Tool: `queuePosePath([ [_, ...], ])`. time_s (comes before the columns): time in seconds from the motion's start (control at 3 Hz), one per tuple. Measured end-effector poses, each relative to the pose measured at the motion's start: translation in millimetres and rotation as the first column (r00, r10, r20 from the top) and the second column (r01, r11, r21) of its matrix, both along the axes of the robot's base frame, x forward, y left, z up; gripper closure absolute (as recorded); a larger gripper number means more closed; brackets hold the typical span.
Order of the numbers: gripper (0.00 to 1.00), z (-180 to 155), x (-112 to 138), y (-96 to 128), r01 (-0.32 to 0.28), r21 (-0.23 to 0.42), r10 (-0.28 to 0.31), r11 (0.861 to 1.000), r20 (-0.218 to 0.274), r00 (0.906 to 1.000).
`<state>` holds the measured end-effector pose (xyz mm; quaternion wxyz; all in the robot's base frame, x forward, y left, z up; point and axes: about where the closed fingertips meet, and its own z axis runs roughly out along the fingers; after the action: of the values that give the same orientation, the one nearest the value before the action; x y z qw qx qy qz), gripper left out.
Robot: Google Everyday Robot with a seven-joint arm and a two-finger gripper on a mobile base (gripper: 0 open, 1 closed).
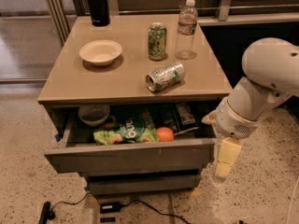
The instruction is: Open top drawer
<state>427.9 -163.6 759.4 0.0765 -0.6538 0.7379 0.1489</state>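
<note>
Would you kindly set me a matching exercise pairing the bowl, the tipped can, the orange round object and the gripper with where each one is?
1. bowl
2. tipped can
3. orange round object
4. gripper

A. inside the open top drawer
B. lying on its side on the tabletop
C. hanging beside the top drawer's picture-right end
D. upright on the tabletop

Pairs: 1-D, 2-B, 3-A, 4-C.

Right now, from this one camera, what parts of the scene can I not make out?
Top drawer: its rear lies under the table top, camera view.
Claw, beside the drawer's right end: contact with the front is unclear.
Black bottle: cut off by the upper edge.
Dark packets in the drawer: print too blurred.
</note>
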Motion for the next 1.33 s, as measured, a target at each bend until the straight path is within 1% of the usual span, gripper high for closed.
queuePosePath([
  [0.33, 0.15, -1.2, 0.4, 0.8, -0.001, 0.004, 0.000, 1.000, 0.010, 0.9999],
  [1.0, 0.61, -1.2, 0.4, 0.8, -0.001, 0.004, 0.000, 1.000, 0.010, 0.9999],
  [1.33, 0.93, -1.2, 0.4, 0.9, -0.001, 0.004, 0.001, 1.000, 0.010, 0.9999],
])
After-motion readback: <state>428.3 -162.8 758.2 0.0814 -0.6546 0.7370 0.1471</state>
